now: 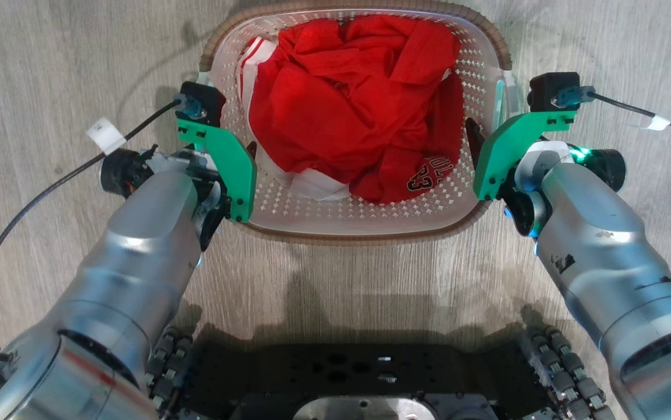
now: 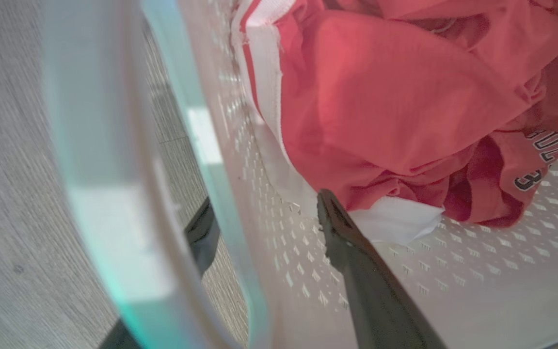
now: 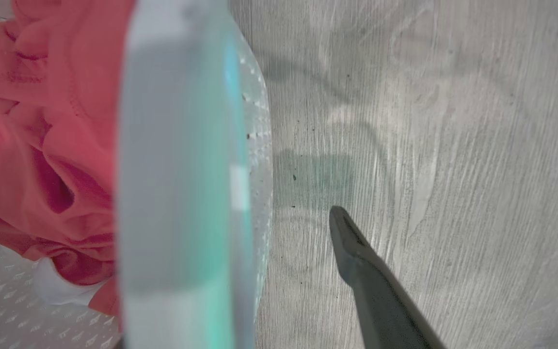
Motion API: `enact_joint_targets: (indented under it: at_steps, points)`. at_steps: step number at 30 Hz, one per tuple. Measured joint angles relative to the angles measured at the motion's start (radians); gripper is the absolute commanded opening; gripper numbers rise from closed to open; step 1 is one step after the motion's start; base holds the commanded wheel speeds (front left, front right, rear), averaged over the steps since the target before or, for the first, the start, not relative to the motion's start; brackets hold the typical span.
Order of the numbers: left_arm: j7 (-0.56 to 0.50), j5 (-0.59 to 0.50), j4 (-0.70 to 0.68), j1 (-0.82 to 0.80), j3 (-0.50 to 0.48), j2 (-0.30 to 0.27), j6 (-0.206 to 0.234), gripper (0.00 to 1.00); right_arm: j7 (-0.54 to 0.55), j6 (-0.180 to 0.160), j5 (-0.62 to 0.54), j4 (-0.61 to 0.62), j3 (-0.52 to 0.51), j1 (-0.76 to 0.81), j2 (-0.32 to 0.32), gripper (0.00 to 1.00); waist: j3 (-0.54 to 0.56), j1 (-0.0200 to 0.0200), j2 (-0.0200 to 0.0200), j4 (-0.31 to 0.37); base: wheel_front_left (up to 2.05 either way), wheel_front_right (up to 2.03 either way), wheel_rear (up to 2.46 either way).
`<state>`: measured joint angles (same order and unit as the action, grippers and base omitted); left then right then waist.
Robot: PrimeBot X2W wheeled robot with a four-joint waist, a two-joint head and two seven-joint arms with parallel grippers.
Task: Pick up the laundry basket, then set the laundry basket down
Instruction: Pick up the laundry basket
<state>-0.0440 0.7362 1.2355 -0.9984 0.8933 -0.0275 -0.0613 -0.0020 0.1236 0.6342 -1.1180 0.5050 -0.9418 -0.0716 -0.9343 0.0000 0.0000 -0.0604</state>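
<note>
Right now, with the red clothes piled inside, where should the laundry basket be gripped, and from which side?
Take the laundry basket at its two sides: left hand on the left handle, right hand on the right handle, each coming in from its own side. Each handle stands off the wall, leaving a finger gap; holding both ends should keep the loaded basket level.

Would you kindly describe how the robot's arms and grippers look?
The left arm and right arm are smooth silver-grey shells, the right scuffed with dark marks. Each wrist carries a green plate and a black camera block fed by a black cable with a white tape tag. The fingers are long, dark and tapered.
</note>
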Motion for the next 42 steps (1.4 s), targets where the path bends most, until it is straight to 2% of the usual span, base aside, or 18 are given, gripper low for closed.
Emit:
enact_joint_targets:
  at_steps: [2, 3, 4, 5, 6, 25, 34, 42]
  points:
    - [0.0, 0.012, -0.003, -0.004, 0.005, 0.0, 0.0, 1.0, 0.0, 0.0, 0.01, 0.001, 0.01, 0.0, 0.0, 1.0, -0.004, 0.0, 0.0, -0.002, 0.0, 0.0, 0.0]
    - [0.0, 0.021, -0.006, -0.006, 0.005, 0.0, -0.001, 0.65, 0.0, 0.0, 0.018, 0.001, 0.012, -0.001, 0.0, 0.94, -0.005, 0.0, 0.0, -0.003, 0.0, 0.0, 0.0]
    - [-0.004, 0.034, -0.01, -0.006, 0.004, 0.0, -0.002, 0.22, 0.001, 0.0, 0.025, 0.001, 0.015, -0.002, 0.0, 0.75, -0.007, 0.0, 0.0, -0.004, 0.0, 0.0, 0.0]
    - [-0.004, 0.034, -0.01, -0.006, 0.004, 0.0, -0.002, 0.0, 0.001, 0.0, 0.025, 0.001, 0.015, -0.002, 0.0, 0.32, -0.007, 0.0, 0.0, -0.004, 0.0, 0.0, 0.0]
    - [-0.013, 0.043, -0.01, -0.006, 0.006, 0.0, -0.002, 0.0, 0.001, 0.0, 0.031, 0.001, 0.017, -0.004, 0.0, 0.0, -0.01, 0.0, 0.0, -0.005, 0.0, 0.0, 0.0]
    - [-0.045, 0.116, -0.014, -0.022, 0.109, -0.005, -0.034, 0.0, 0.036, 0.0, 0.11, -0.018, 0.067, -0.021, -0.011, 0.0, -0.003, 0.0, 0.0, -0.01, 0.0, 0.0, 0.0]
    - [-0.109, 0.14, -0.015, 0.018, 0.174, -0.004, -0.047, 0.0, 0.141, 0.0, 0.151, -0.05, 0.106, -0.014, -0.01, 0.0, 0.082, 0.0, 0.0, -0.007, 0.0, 0.0, 0.0]
    - [-0.221, 0.202, -0.03, 0.097, 0.223, -0.005, -0.054, 0.0, 0.282, 0.0, 0.191, -0.068, 0.152, 0.045, -0.007, 0.0, 0.206, 0.0, 0.0, -0.009, 0.0, 0.0, 0.0]
